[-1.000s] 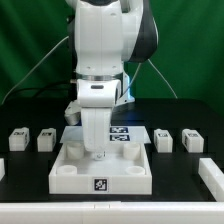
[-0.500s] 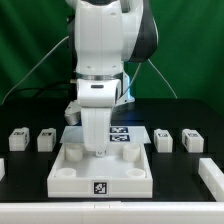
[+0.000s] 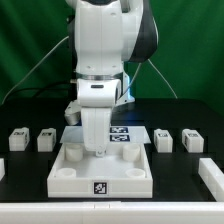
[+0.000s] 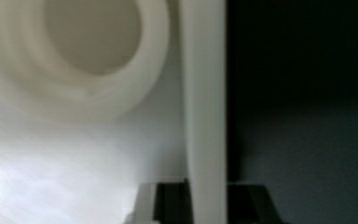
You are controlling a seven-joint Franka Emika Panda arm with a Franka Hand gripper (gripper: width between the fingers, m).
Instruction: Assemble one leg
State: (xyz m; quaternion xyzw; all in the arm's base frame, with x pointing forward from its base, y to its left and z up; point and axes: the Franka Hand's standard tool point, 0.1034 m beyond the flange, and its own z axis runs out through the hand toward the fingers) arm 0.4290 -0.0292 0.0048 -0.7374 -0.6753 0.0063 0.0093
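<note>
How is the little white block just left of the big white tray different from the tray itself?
The leg is a small block; the tray is far larger, wide and low. The leg stands untouched on the table; the gripper grips the tray's wall. Both are white with a black-and-white tag.

The exterior view is bright and evenly lit, though a little soft in detail. Inside the white board (image 3: 65,178), a faint shadow lies under the arm (image 3: 100,40). The wrist view is strongly blurred, partly pale and partly almost black.
</note>
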